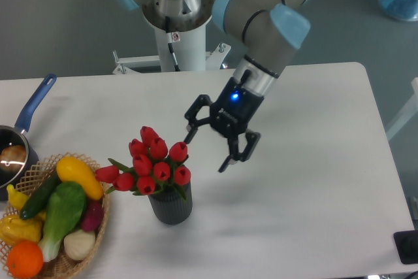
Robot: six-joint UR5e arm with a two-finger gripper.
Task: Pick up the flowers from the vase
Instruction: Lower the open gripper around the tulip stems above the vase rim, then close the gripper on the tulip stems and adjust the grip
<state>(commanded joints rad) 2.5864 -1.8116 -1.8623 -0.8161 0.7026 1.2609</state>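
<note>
The flowers [151, 163], a bunch of red tulip buds with green leaves, stand in the vase [171, 206], a short dark grey ribbed cylinder on the white table. My gripper [206, 153] hangs just to the right of the buds, slightly above them, with its two black fingers spread wide. It is open and holds nothing. One fingertip [189, 138] is close to the uppermost right bud; I cannot tell whether it touches it. The stems are hidden inside the vase.
A wicker basket [78, 256] of produce sits at the front left, close to the vase. A blue-handled saucepan [26, 115] stands at the left edge. The robot's base [175, 24] is behind the table.
</note>
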